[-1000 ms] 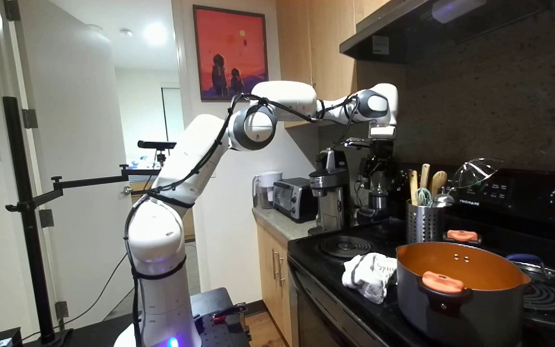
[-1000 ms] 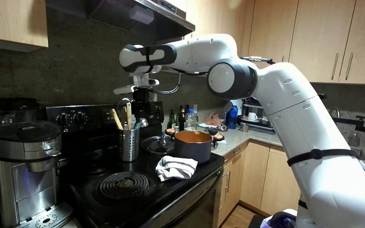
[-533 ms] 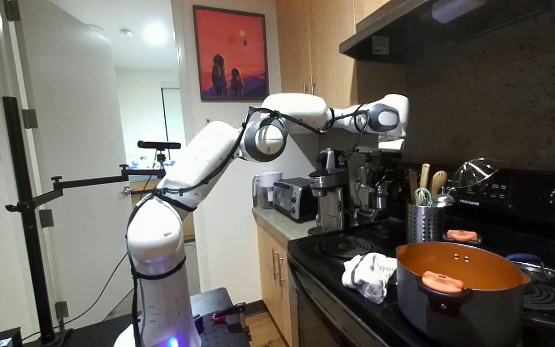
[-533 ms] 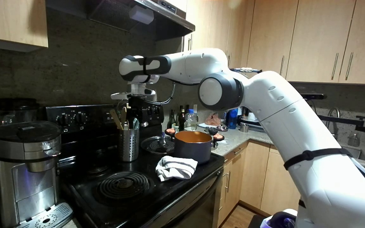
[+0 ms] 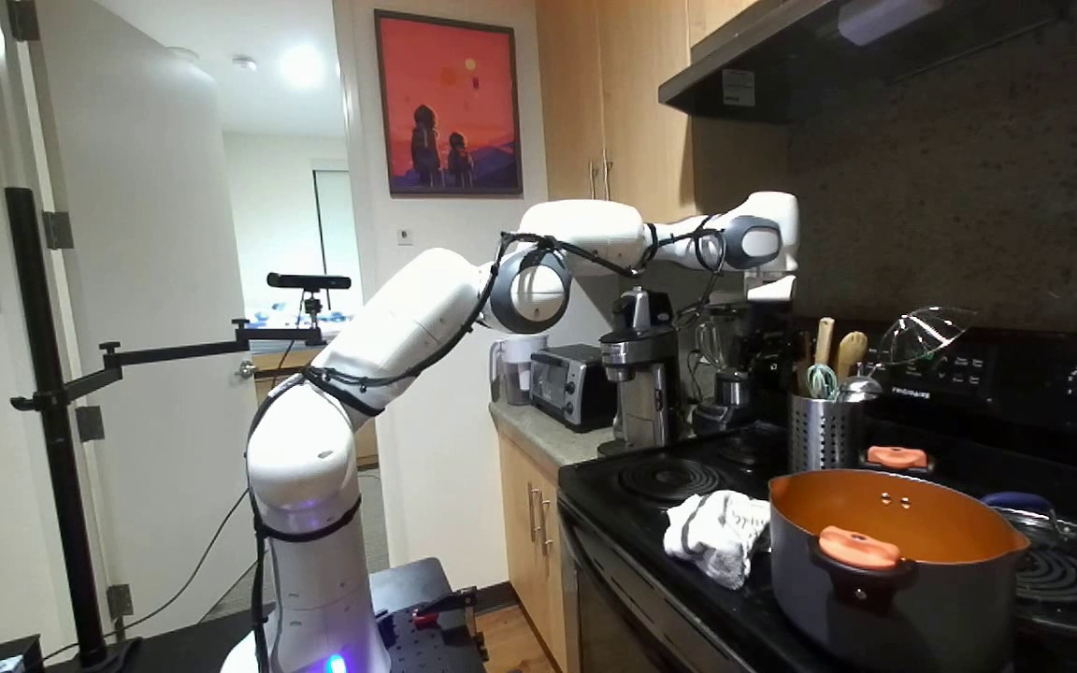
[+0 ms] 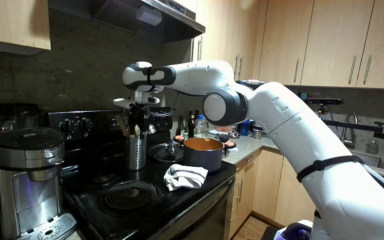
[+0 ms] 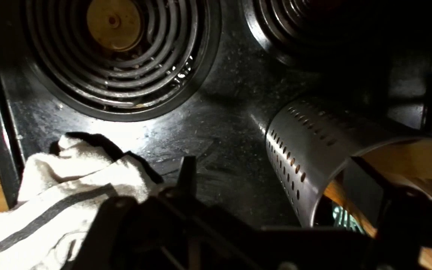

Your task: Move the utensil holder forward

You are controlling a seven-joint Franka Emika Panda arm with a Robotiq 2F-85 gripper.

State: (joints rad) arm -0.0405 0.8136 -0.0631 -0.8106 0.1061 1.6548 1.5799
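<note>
The utensil holder is a silvery perforated metal cup (image 6: pixel 136 153) standing upright on the black stove, with wooden and other utensils in it. It also shows in an exterior view (image 5: pixel 821 435) behind the orange pot, and in the wrist view (image 7: pixel 298 150) at right. My gripper (image 7: pixel 276 180) is open, with its fingers wide apart at the cup's rim. In the wrist view one finger lies outside the cup to the left, and the other overlaps its mouth. I cannot tell whether that finger is inside or just above. In an exterior view the dark gripper (image 6: pixel 136 122) is among the utensil handles.
A large pot with an orange inside (image 6: pixel 202 156) stands beside the holder. A striped white towel (image 6: pixel 185 176) lies in front of it on the stove. A coil burner (image 6: pixel 130 195) and a coffee machine (image 6: pixel 28 186) are to one side. A range hood (image 6: pixel 165 20) hangs above.
The arm has come down, and the gripper has lowered from above the utensils to near the holder's rim. The holder, pot and towel have not moved.
</note>
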